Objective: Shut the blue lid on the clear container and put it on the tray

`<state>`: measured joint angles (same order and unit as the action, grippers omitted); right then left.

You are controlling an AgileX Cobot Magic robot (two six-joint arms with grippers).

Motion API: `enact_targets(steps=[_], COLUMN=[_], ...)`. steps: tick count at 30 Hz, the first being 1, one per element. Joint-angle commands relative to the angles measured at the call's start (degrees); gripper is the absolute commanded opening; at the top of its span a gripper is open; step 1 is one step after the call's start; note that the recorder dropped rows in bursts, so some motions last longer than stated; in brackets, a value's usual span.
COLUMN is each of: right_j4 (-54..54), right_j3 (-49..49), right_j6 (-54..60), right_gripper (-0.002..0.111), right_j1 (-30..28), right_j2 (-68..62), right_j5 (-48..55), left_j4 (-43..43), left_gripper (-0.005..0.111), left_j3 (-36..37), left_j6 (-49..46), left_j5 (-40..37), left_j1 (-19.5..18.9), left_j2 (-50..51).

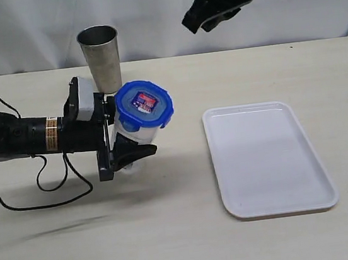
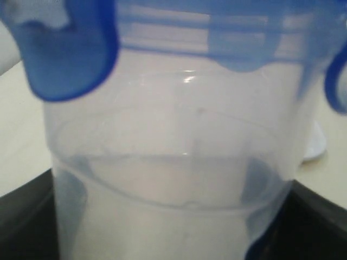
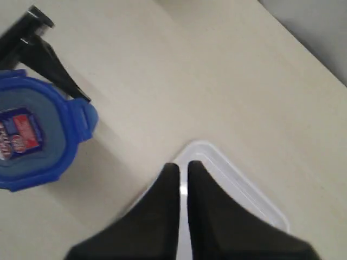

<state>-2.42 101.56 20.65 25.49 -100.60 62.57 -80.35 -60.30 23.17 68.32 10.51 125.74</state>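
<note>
The clear container (image 1: 135,133) is gripped round its body by my left gripper (image 1: 126,136), one black finger (image 1: 136,153) showing in front of it. The blue lid (image 1: 144,105) with its sticker sits on the container's rim. In the left wrist view the container (image 2: 173,179) fills the frame, with the lid (image 2: 162,27) over it and its tabs hanging down; whether they are snapped I cannot tell. My right gripper (image 1: 202,24) hangs high above the table, shut and empty (image 3: 183,168), over a corner of the white tray (image 3: 238,184). The tray (image 1: 266,157) lies to the container's right.
A grey steel cup (image 1: 100,55) stands upright just behind the left gripper. The left arm's black cable (image 1: 41,184) hangs in loops above the table at the left. The right wrist view also catches the lid (image 3: 27,135) and a left finger (image 3: 51,59).
</note>
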Motion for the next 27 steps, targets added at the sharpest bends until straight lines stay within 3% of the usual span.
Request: enact_targets(steps=[1, 3, 4, 5, 6, 10, 13, 16, 18, 20, 27], right_j4=[-7.49, -9.60, -10.19, -10.19, -10.19, -8.19, -8.03, -8.03, -8.03, -7.56, -7.37], right_j3=[-7.03, -15.24, -21.30, -24.78, -31.50, -47.12, -56.15, -62.27, -64.77, -66.62, -69.28], right_j6=[2.69, 2.57, 2.57, 2.57, 2.22, 2.00, 2.00, 2.00, 2.00, 2.25, 1.18], right_gripper=[0.005, 0.005, 0.005, 0.005, 0.005, 0.005, 0.005, 0.005, 0.005, 0.005, 0.005], right_j1=[-2.58, -3.00, -3.00, -3.00, -3.00, -3.00, -3.00, -3.00, -3.00, -3.00, -3.00], right_j2=[8.05, 15.95, 21.86, 24.86, 30.24, 46.21, 56.73, 62.85, 65.16, 66.02, 66.02], right_j5=[-11.02, -18.46, -24.41, -27.47, -32.66, -42.44, -49.07, -53.68, -55.90, -57.36, -60.10], left_j4=[3.78, 3.53, 3.40, 3.40, 3.54, 3.54, 3.54, 3.54, 3.54, 3.54, 7.00], left_gripper=[0.000, 0.000, 0.000, 0.000, 0.000, 0.000, 0.000, 0.000, 0.000, 0.000, 0.000], left_j3=[-0.13, -1.99, -3.56, -4.30, -6.30, -13.39, -17.45, -19.18, -19.32, -19.32, -19.32], left_j6=[3.79, 6.90, 6.55, 5.18, -1.84, -16.29, -32.62, -52.25, -59.50, -62.51, -60.11], left_j5=[1.65, -4.17, -14.10, -17.68, -23.95, -36.15, -45.26, -47.06, -46.83, -46.96, -46.08], left_j1=[2.11, 5.36, 8.61, 9.93, 12.95, 20.28, 25.04, 27.46, 27.71, 27.85, 28.34], left_j2=[-1.44, -3.21, -4.67, -4.98, -5.34, -5.34, -5.34, -5.34, -5.34, -5.34, -5.34])
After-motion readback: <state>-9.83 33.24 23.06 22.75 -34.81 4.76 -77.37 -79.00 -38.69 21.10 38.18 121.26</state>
